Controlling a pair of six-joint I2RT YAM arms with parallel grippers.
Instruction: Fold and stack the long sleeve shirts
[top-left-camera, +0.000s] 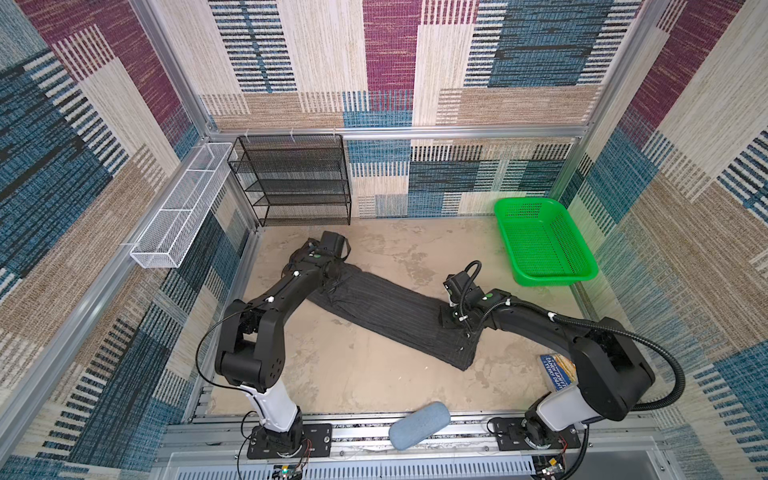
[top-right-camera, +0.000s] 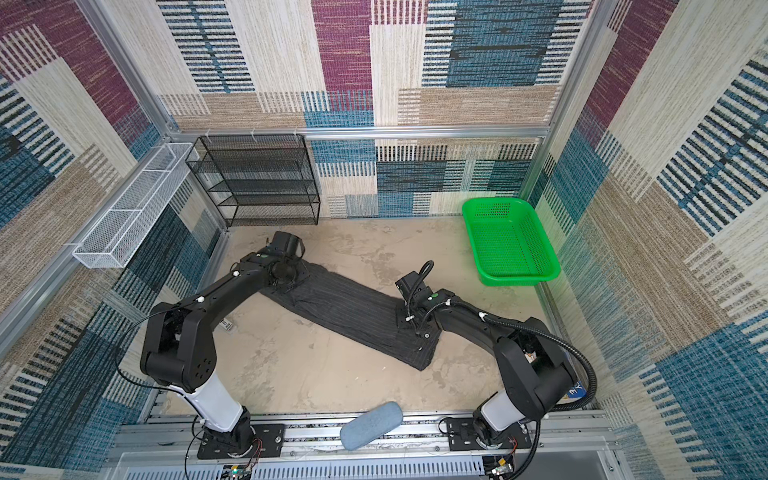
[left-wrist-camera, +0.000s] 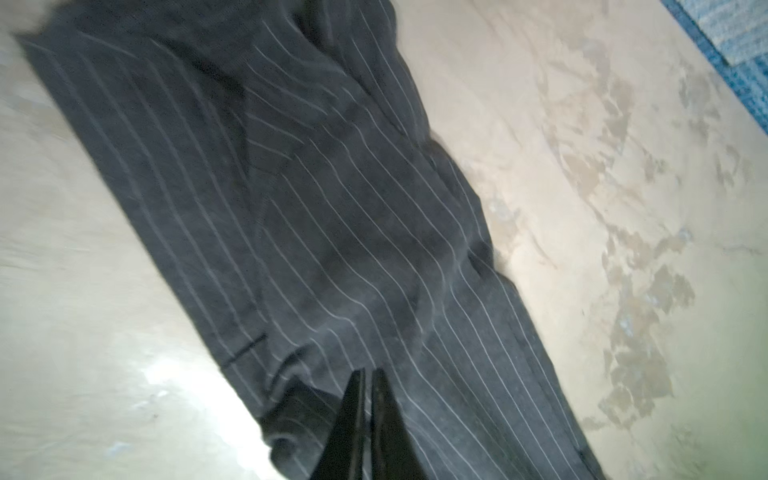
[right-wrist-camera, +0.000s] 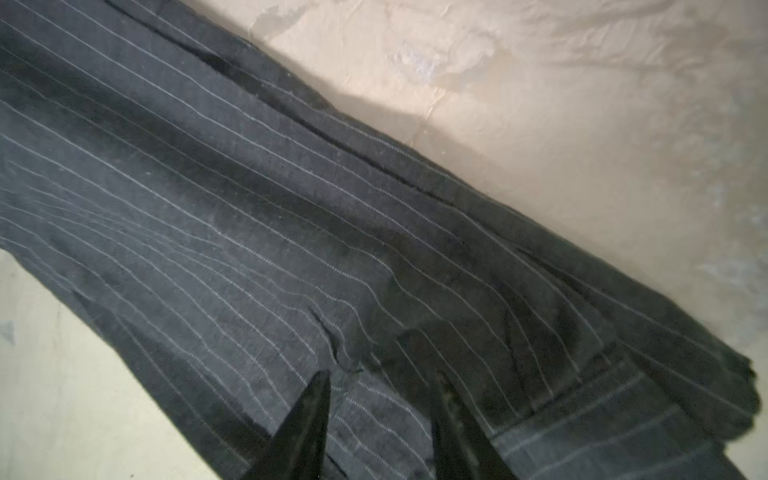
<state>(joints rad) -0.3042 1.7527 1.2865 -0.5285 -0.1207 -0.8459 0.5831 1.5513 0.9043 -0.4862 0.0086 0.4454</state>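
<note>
Left fingers (left-wrist-camera: 353, 419): stand pressed almost together, with only a thin slit between them; tips sit low over the long sleeve shirt (left-wrist-camera: 316, 232). Cannot tell whether cloth sits in the slit. Left gripper (left-wrist-camera: 369, 372): hangs at the shirt's far-left end, hidden under its own wrist in both top views.

Right fingers (right-wrist-camera: 307, 419): stand spread apart over the cloth, with pinstripes visible in the gap. Right gripper (right-wrist-camera: 381, 376): points down at the shirt toward its near-right end, beside a band of cloth whose stripes run crosswise.

Long sleeve shirt (top-left-camera: 382, 307): lies flat on the table (top-left-camera: 353, 374) as one long narrow strip of dark charcoal with thin pale pinstripes. Runs diagonally from far left to near right, between the two arms; wrinkles slightly near each gripper.

Green basket (top-left-camera: 544, 245): stands at the table's far-right corner, well apart from the shirt.

Black mesh shelf (top-left-camera: 295, 183): stands against the back wall, far left.

White wire basket (top-left-camera: 183, 208): hangs along the left wall rail.

Blue-grey pad (top-left-camera: 419, 424): lies on the front rail between the arm bases.
</note>
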